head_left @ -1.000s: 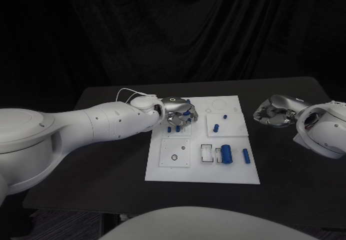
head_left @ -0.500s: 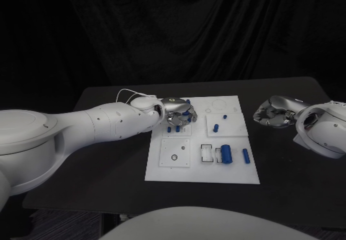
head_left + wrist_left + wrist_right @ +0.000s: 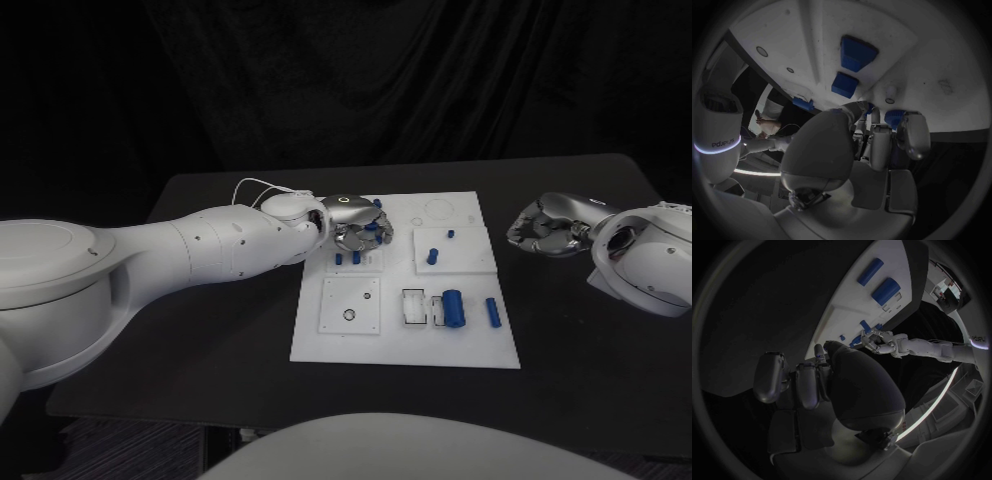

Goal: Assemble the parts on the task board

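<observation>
The white task board (image 3: 433,345) lies mid-table. My left hand (image 3: 358,225) hovers over its far-left square with fingers curled, pinching a small blue part (image 3: 895,119). Two blue pegs (image 3: 348,258) stand just in front of that hand. On the neighbouring square stand two more blue pegs (image 3: 449,234). A thick blue cylinder (image 3: 451,306) and a slim blue bar (image 3: 492,311) lie on the board's near right. My right hand (image 3: 548,228) is off the board's right edge, above the table, its fingers (image 3: 798,382) curled in on nothing.
The black table (image 3: 216,330) surrounds the board, with bare room on the left and along the front. A white cable (image 3: 260,184) loops over my left wrist. In the right wrist view the board (image 3: 879,315) and my left hand (image 3: 877,341) lie beyond the fingers.
The left hand's fingers have shifted slightly over the board's far-left square. The right hand and the parts on the board stay where they were.
</observation>
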Robot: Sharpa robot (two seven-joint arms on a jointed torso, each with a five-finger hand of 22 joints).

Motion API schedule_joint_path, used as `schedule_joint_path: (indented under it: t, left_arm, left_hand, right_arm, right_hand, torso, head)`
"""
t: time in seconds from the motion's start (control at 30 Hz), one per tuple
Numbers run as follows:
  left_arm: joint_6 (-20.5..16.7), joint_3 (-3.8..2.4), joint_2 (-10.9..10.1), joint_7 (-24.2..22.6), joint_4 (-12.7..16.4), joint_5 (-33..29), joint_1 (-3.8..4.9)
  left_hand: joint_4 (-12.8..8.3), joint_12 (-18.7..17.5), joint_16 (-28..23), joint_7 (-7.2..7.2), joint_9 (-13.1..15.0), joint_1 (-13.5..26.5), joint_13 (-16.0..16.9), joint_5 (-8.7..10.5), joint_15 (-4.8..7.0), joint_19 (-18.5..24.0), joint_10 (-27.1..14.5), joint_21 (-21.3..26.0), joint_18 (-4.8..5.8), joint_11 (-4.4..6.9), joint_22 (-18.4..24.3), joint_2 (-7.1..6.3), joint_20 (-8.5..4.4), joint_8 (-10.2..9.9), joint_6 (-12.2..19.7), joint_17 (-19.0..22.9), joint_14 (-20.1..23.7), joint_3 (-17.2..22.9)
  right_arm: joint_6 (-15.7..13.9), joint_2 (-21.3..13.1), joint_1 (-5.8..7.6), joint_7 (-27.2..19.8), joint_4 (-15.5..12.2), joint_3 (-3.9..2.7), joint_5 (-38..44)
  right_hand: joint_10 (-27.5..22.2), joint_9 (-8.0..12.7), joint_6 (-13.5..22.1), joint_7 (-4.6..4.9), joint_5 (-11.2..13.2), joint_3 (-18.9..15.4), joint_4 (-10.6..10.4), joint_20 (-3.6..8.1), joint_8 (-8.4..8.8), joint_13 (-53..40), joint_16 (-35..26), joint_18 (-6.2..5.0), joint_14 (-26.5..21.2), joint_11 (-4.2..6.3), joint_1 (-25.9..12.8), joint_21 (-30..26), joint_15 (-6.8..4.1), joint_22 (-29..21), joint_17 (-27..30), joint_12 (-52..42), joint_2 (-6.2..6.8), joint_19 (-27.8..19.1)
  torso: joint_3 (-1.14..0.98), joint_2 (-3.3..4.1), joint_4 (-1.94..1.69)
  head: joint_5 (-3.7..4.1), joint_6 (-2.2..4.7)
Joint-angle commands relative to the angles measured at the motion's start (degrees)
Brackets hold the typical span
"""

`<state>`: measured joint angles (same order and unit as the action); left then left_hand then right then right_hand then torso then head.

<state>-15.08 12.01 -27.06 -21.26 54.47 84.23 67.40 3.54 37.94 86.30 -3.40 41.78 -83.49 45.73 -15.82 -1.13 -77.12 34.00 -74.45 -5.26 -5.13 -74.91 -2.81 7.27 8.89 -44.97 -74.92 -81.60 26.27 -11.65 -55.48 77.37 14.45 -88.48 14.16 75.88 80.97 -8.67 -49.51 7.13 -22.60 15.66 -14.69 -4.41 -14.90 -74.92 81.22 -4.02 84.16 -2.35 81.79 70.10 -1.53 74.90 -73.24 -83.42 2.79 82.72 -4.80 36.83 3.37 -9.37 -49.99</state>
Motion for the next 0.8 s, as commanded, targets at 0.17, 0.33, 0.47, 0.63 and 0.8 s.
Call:
schedule_joint_path:
  t: [0.17,0.33,0.47,0.63,0.8]
  left_arm:
    - [-1.3,0.04,-0.2,-1.2,0.3,0.1,-0.21]
    - [-2.5,0.04,-0.5,-1.6,0.4,0.1,-0.22]
    - [-4.7,0.04,-1.3,-2.1,1.3,0.1,-0.22]
    - [-6.9,0.04,-3.4,-2.4,4.3,0.1,-0.03]
    - [-8.4,0.02,-6.3,-2.4,9.0,0.1,1.40]
  left_hand:
    - [-0.9,0.8,0.5,-0.32,1.9,0.0,0.7,-0.05,0.72,-1.3,1.8,-1.1,1.17,0.62,-9.8,1.01,-0.55,1.1,-1.0,-3.8,-0.8,0.2]
    - [-1.0,0.7,0.3,-0.38,2.4,-0.1,0.7,0.00,0.92,-0.9,2.1,-0.6,1.02,0.88,-9.6,1.20,-0.71,1.2,-1.1,-2.9,-0.3,0.3]
    - [-1.2,0.7,0.3,-0.66,3.3,0.0,0.7,0.20,1.30,-1.3,2.9,-1.1,1.16,1.28,-9.8,1.30,-1.00,1.6,-1.5,-3.3,-0.6,0.3]
    - [-1.4,0.4,0.4,-0.86,3.9,0.1,0.5,0.72,1.55,-1.7,3.5,-1.5,1.27,1.40,-9.9,0.92,-1.26,1.7,-1.9,-3.6,-1.0,0.4]
    - [-1.5,0.1,0.4,-0.71,4.2,0.1,0.3,1.71,1.66,-1.9,4.0,-1.6,1.30,1.47,-9.9,0.58,-1.41,1.5,-1.9,-3.6,-1.2,1.0]
  right_arm:
    - [0.8,0.0,0.04,1.1,0.1,-0.04,0.1]
    - [0.8,0.0,0.04,1.2,0.1,-0.04,0.1]
    - [0.9,-0.1,0.04,1.3,0.1,-0.04,0.1]
    - [0.9,-0.4,0.04,1.4,0.0,-0.04,0.1]
    - [1.0,-0.5,0.04,1.5,0.0,-0.04,0.1]
  right_hand:
    - [-0.2,0.1,0.5,0.09,-0.2,0.2,-0.2,0.08,0.25,-3.8,-0.3,-0.37,1.6,0.24,-0.1,-0.3,-0.36,9.3,0.1,0.1,0.38,-0.2]
    - [-0.2,0.1,0.6,0.08,-0.1,0.2,-0.2,0.11,0.34,-3.8,-0.3,-0.37,1.6,0.30,-0.1,-0.3,-0.40,9.3,0.1,0.2,0.38,-0.2]
    - [-0.2,0.1,0.6,0.08,-0.1,0.2,-0.2,0.11,0.34,-3.8,-0.3,-0.37,1.6,0.30,-0.1,-0.3,-0.40,9.3,0.1,0.2,0.38,-0.2]
    - [-0.2,0.1,0.6,0.08,-0.1,0.2,-0.2,0.11,0.34,-3.8,-0.3,-0.37,1.6,0.30,-0.1,-0.3,-0.40,9.3,0.1,0.2,0.38,-0.2]
    - [-0.3,0.1,0.8,0.08,-0.1,0.3,-0.2,0.15,0.41,-3.7,-0.3,-0.40,1.5,0.35,-0.1,-0.4,-0.45,9.2,0.2,0.2,0.40,-0.2]
  torso:
    - [0.00,-0.03,0.03]
    - [-0.03,-0.05,0.03]
    - [-0.01,-0.06,0.04]
    - [-0.06,-0.09,-0.06]
    - [-0.08,-0.07,-0.12]
  head:
    - [-0.15,-0.01]
    - [-0.10,-0.01]
    - [-0.14,-0.01]
    - [-0.07,-0.01]
    - [-0.18,-0.01]
